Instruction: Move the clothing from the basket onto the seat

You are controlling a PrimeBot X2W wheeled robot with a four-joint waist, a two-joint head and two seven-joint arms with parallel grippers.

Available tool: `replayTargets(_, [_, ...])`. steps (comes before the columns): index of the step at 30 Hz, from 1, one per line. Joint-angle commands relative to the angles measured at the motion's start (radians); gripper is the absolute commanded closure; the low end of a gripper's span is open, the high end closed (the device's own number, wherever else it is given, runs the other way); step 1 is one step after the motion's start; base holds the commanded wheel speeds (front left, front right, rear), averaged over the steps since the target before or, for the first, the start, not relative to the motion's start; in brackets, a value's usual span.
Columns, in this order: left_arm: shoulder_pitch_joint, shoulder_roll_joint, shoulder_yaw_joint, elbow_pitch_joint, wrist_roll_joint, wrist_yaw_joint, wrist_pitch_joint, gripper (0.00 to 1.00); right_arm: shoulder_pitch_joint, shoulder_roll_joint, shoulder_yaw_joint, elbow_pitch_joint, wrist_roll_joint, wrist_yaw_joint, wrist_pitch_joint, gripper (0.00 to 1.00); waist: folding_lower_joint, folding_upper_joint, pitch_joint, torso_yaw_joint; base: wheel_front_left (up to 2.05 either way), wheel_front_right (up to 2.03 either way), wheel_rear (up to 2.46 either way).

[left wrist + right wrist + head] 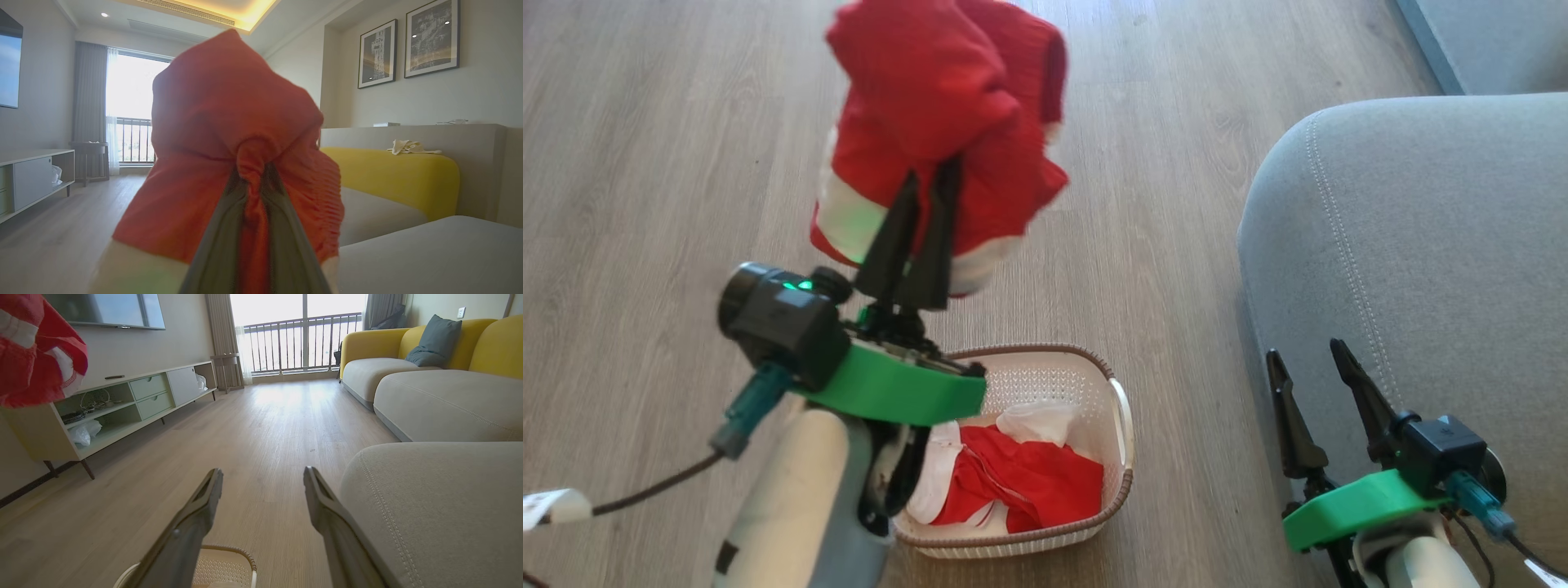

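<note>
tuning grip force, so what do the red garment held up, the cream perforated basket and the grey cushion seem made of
Red garment: soft knit-like fabric, matte; bunches and drapes from the left gripper. Cream basket: likely plastic, moulded perforations, brown woven-look rim. Grey seat cushion: seemingly woven upholstery, matte, light double stitching.

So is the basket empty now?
No, not empty. The basket has red and white clothes bunched in its bottom, while the left tool holds another red garment in the air.

The wooden floor point(645, 122) carries the basket point(1045, 380) beside the grey seat point(1421, 245).
</note>
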Motion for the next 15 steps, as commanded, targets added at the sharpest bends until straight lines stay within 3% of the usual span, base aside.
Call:
replayTargets(1, [-0.051, 0.003, 0.017, -0.033, 0.002, -0.004, -0.005, 1.0, -0.016, -0.007, 0.028, -0.041, 0.006, 0.0, -0.002, 0.0, 0.0001, 0.0, 0.001, 0.0, 0.0, 0.0, 0.0])
replayTargets(4, [-0.042, 0.003, -0.018, -0.01, -0.002, -0.023, -0.005, 1.0, -0.011, -0.007, 0.038, -0.054, 0.002, 0.0, -0.002, 0.0, 0.0001, 0.0, 0.001, -0.001, 0.0, 0.0, 0.0])
replayTargets(10, [-0.002, 0.003, -0.108, 0.082, -0.023, -0.112, -0.005, 1.0, -0.001, -0.01, 0.052, -0.073, -0.003, 0.0, -0.002, 0.0, 0.0001, 0.0, -0.004, -0.007, 0.0, 0.0, 0.0])
replayTargets(15, [0.015, 0.003, -0.148, 0.117, -0.045, -0.132, -0.005, 1.0, 0.005, -0.018, 0.053, -0.079, -0.014, 0.0, -0.002, 0.0, 0.0001, 0.0, -0.004, -0.011, 0.0, 0.0, 0.0])
